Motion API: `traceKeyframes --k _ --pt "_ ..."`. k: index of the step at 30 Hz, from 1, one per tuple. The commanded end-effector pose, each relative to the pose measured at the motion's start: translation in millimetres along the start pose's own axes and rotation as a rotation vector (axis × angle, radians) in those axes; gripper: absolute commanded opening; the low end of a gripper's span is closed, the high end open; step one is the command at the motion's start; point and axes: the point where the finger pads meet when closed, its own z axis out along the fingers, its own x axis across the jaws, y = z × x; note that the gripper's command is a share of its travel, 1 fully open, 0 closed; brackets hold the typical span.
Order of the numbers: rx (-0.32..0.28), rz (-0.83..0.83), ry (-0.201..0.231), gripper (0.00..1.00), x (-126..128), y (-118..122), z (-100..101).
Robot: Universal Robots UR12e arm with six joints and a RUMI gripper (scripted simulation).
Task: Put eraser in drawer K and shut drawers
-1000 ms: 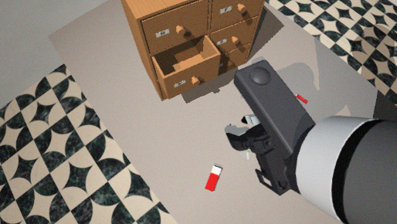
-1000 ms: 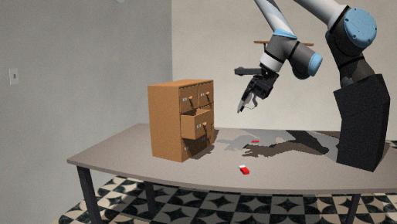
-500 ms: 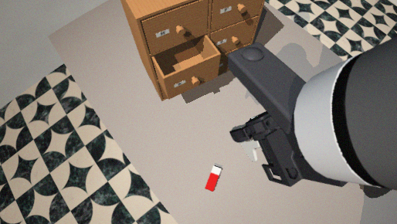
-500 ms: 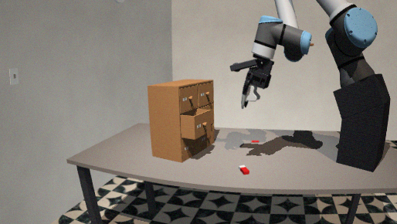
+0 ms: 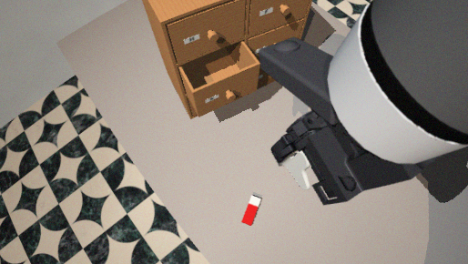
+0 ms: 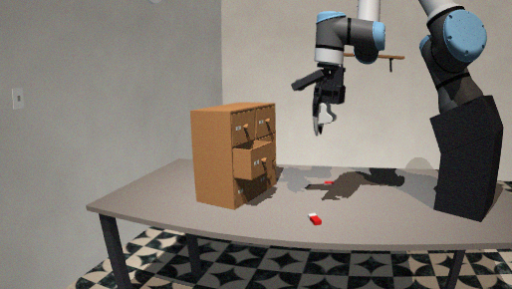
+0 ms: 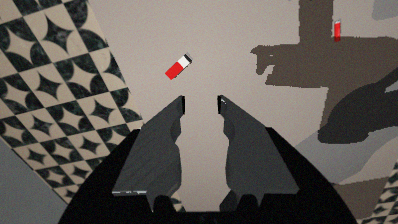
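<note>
Label on open drawer (image 5: 226, 93) (image 6: 254, 161): illegible, tbc.

The gripper (image 7: 201, 97) enters from six o'clock, its two dark fingers apart, with only table (image 7: 200, 175) seen between them. Beyond the tips, toward eleven o'clock, a block (image 7: 177, 67) lies on the table, its red end toward seven o'clock, its white and dark end toward one. A smaller red thing (image 7: 337, 31) lies at one o'clock, touching the edge of a brown shadow (image 7: 300, 65). Patterned floor (image 7: 55, 85) shows from eight to eleven o'clock.
</note>
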Motion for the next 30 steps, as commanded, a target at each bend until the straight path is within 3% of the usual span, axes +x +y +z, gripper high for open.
traceKeyframes --k 1,11,30 --pt "-0.057 0.000 0.001 0.20 -0.8 1.6 -3.3" --pt "-0.104 0.001 0.001 0.20 -0.4 4.7 -8.8" --pt "-0.109 0.001 0.001 0.20 -0.3 5.1 -9.5"
